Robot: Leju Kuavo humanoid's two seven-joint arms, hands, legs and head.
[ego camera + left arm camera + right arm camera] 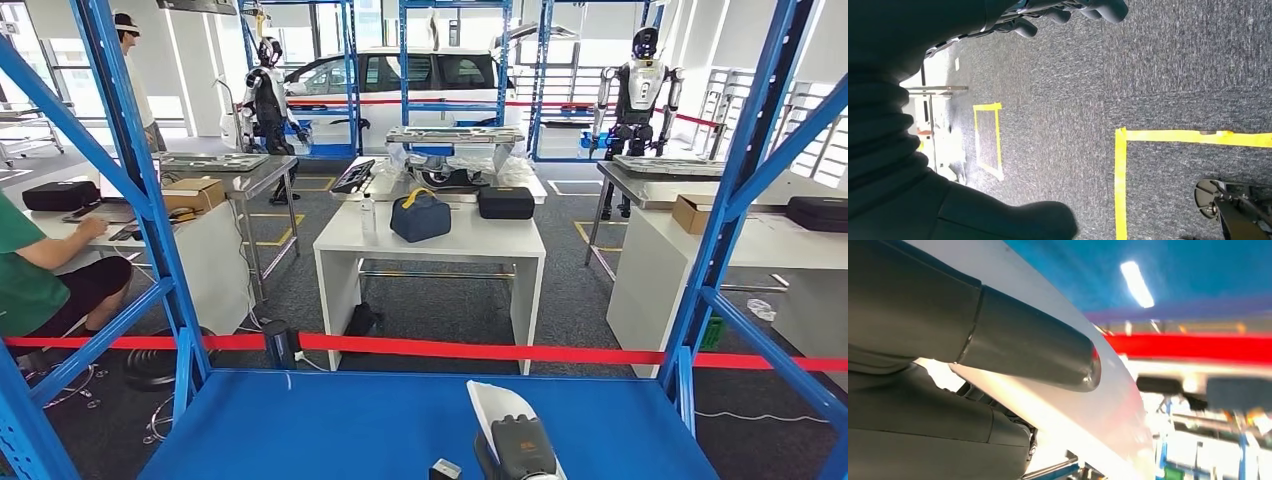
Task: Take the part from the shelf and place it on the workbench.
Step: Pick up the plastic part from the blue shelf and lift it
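Nearest us, our right hand (520, 447) grips the white part (497, 408) just above the blue shelf (380, 425), thumb (1033, 342) pressed flat on the part's pale surface in the right wrist view. Our left hand (1068, 11) hangs over grey carpet (1148, 70) marked with yellow tape (1120, 185), fingers loosely curled, holding nothing. Past the red barrier tape (450, 350) we see a white table (440, 245) with a dark blue bag (420, 217) and black case (506, 203), then a seated person (40, 270) at left.
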